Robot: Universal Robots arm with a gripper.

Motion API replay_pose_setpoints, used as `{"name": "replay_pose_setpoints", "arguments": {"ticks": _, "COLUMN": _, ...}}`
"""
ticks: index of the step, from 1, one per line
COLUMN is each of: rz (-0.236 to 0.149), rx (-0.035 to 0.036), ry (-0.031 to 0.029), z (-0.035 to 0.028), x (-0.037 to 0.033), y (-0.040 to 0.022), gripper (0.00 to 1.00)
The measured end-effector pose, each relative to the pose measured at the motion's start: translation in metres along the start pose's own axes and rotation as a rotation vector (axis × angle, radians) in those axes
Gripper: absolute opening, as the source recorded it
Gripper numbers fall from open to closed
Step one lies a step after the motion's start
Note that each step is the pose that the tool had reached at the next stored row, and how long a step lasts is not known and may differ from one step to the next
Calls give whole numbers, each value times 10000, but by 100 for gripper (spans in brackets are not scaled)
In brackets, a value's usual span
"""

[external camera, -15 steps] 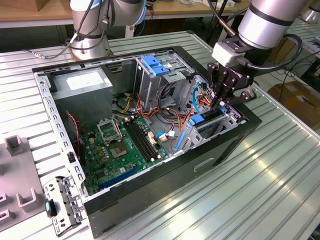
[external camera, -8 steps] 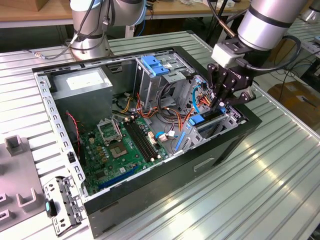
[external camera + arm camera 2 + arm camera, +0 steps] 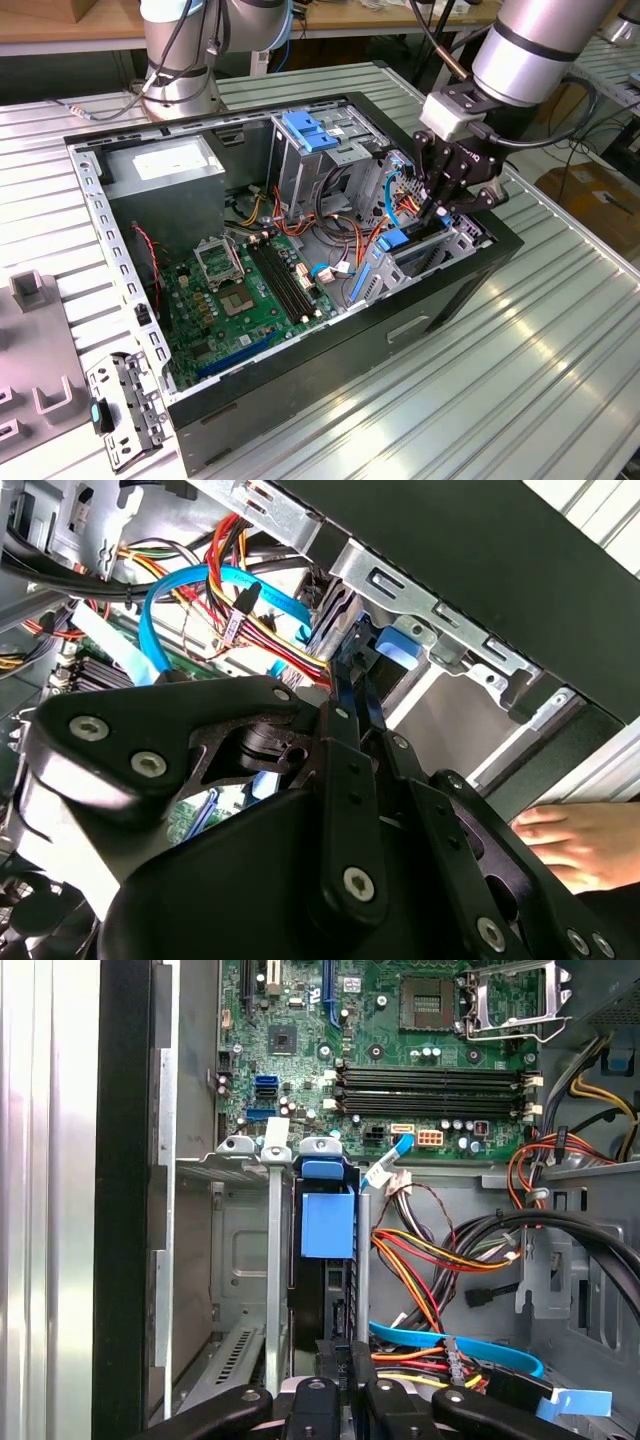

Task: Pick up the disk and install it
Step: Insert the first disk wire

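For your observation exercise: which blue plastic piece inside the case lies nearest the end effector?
The disk's blue bracket, right beside the end effector; the blue latch atop the upright cage stands farther off.

I see a black case (image 3: 440, 300) on a ribbed silver table (image 3: 520, 400), a green board (image 3: 400, 1030), blue rails on the disk (image 3: 328, 1225), a black gripper (image 3: 440, 205), and red, yellow, orange wires (image 3: 420, 1260).

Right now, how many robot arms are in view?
2. One arm reaches in from the exterior view's right, its gripper low inside the case. The other arm stands beyond the case, toward the exterior view's left. More may be out of frame.
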State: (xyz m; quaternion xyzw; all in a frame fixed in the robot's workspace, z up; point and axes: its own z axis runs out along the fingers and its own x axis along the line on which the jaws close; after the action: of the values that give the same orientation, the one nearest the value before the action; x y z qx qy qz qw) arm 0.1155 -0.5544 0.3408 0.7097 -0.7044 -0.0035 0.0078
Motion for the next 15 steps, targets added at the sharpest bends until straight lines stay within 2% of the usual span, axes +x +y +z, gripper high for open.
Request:
{"name": "replay_pose_setpoints", "arguments": {"ticks": 3, "rz": 1, "rx": 0, "ry": -4, "z": 2, "x": 0, "y": 0, "gripper": 16}}
{"name": "replay_pose_setpoints", "arguments": {"ticks": 6, "rz": 0, "rx": 13, "ry": -4, "z": -91, "x": 1, "y": 2, "gripper": 18}}
{"name": "replay_pose_setpoints", "arguments": {"ticks": 7, "rz": 1, "rx": 13, "ry": -5, "z": -124, "x": 1, "y": 3, "gripper": 24}}
{"name": "replay_pose_setpoints", "arguments": {"ticks": 9, "rz": 0, "rx": 13, "ry": -7, "z": -143, "x": 1, "y": 3, "gripper": 24}}
{"name": "replay_pose_setpoints", "arguments": {"ticks": 11, "rz": 0, "rx": 13, "ry": -6, "z": -145, "x": 1, "y": 3, "gripper": 22}}
{"name": "replay_pose_setpoints", "arguments": {"ticks": 13, "rz": 1, "rx": 12, "ry": -5, "z": -148, "x": 1, "y": 3, "gripper": 11}}
{"name": "replay_pose_setpoints", "arguments": {"ticks": 15, "rz": 0, "rx": 13, "ry": -4, "z": -152, "x": 1, "y": 3, "gripper": 11}}
